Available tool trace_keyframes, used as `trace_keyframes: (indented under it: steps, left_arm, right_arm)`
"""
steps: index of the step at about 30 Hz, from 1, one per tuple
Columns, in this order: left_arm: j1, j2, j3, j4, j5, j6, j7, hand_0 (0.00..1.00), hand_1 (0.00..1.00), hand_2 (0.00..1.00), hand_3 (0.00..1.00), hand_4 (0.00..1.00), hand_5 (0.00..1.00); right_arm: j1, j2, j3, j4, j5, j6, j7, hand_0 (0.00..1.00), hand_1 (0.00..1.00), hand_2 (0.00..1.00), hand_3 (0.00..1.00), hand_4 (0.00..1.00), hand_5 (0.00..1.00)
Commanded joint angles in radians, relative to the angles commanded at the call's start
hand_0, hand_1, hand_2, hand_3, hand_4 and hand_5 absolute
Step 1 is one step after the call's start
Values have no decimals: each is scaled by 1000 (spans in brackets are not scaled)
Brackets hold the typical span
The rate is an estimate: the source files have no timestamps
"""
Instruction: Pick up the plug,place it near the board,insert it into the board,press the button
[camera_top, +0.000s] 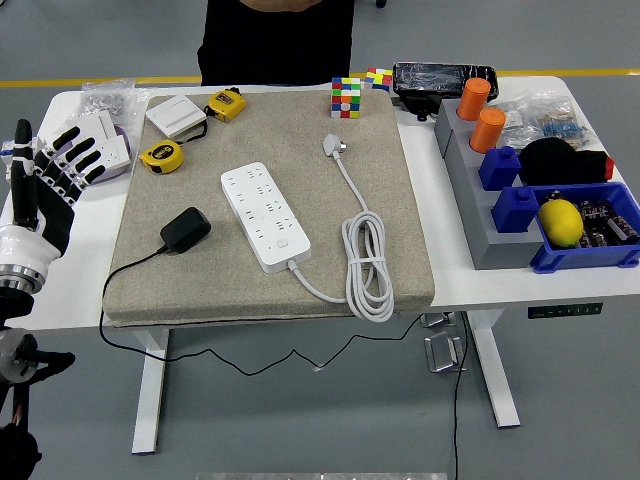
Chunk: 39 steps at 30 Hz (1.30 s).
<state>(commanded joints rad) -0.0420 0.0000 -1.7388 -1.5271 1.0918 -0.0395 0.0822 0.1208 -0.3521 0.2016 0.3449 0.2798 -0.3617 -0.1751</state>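
White table (80, 290), carrying a large beige mat (200, 270) that covers its middle; all places below are given from the mat. Person (278, 40) in dark clothing standing beyond the mat's far edge, hands out of view. Grey stepped stand (470, 215) just off the mat's right edge, holding two orange cylinders (481, 114) at its far end and blue blocks (508, 188) nearer; a blue tray (590, 256) with a yellow lemon (560, 222) sits against the stand's right side. Left hand (48, 185), black with white finger joints, raised off the mat's left edge over the table, fingers spread and released, grasping nothing; right hand not seen. White power strip (265, 216) lying diagonally at the mat's centre, its white cable (366, 262) coiled toward the mat's near right part and ending in a white wall plug (333, 146) on the far middle. Black plug (185, 230), the adapter type, resting on the mat's left half, just left of the power strip and apart from it, its black cord running off the mat's near left edge and hanging below the table. White switch plate (176, 116) on the far left corner. Two yellow tape measures, one (225, 103) on the far edge, one (161, 156) at the left edge. Coloured puzzle cube (346, 97) on the far edge, right of centre.
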Motion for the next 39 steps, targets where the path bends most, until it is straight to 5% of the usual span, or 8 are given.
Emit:
trace_keyframes:
  steps: [39]
  left_arm:
    - [-3, 0, 20, -40, 72, 19, -1, 744, 772, 754, 771, 998, 998]
  right_arm:
    - [-3, 25, 37, -1, -10, -7, 2, 798, 773, 757, 780, 998, 998]
